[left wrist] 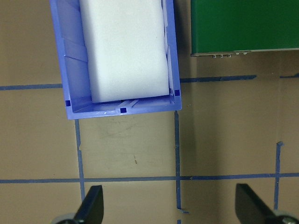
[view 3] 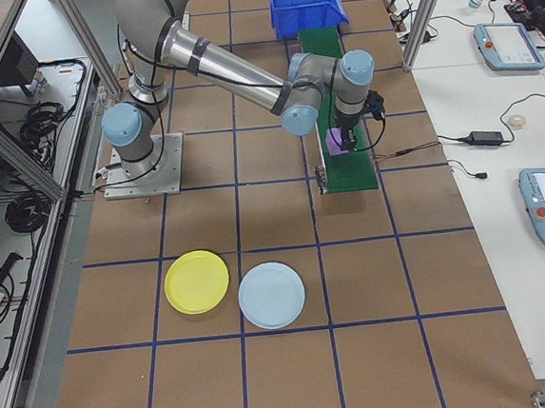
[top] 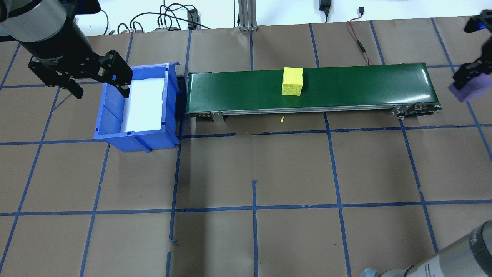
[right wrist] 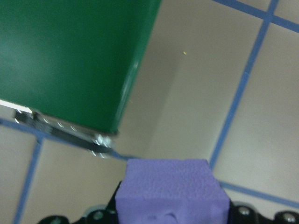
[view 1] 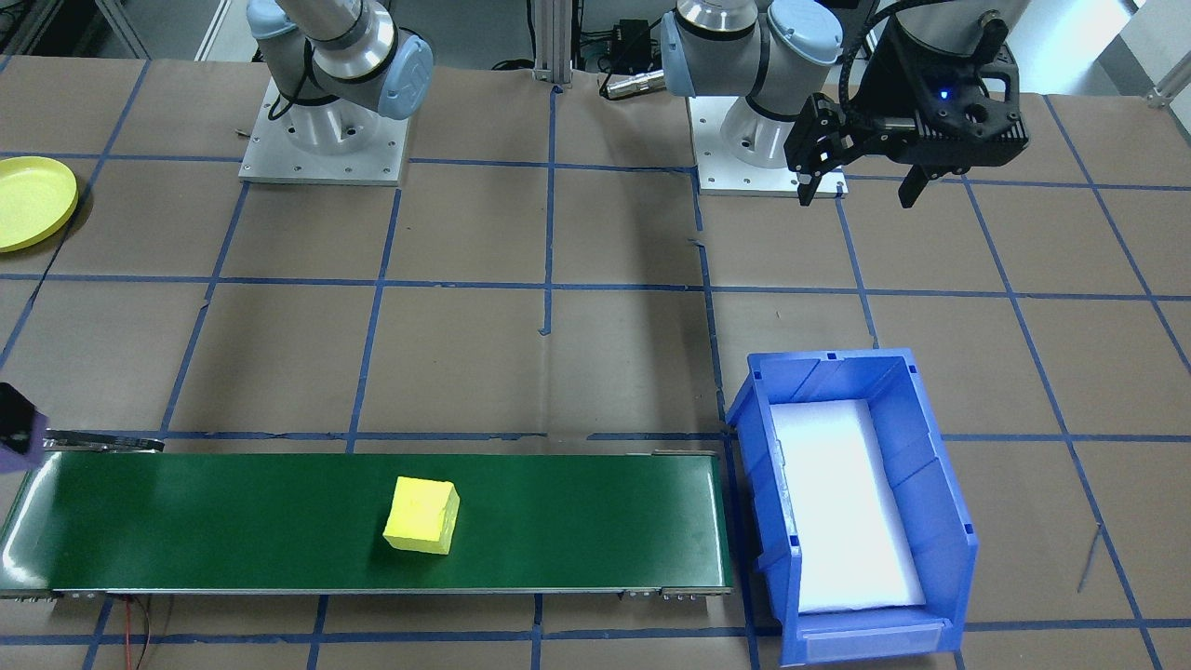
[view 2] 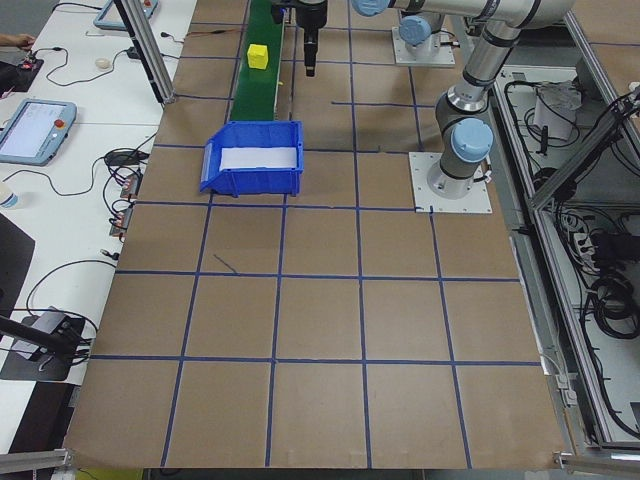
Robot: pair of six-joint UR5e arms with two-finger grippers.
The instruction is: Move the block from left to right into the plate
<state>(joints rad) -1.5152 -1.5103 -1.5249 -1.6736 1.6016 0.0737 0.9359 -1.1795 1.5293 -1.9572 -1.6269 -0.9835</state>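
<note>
1. Purple block sits clenched in my right claw, off the conveyor end.
2. My left claw hangs released.
3. Yellow plate lies well apart, at 7 o'clock; a loosened grip could drop it short.

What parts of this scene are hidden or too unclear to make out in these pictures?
- Right gripper: cut by the overhead view's edge; its fingers are hidden behind the purple block in the right wrist view.
- Yellow plate: cut off by the front view's left edge.
- Yellow block: hidden by the right arm in the right side view.
- Blue bin: its far end runs off the left wrist view's top.
</note>
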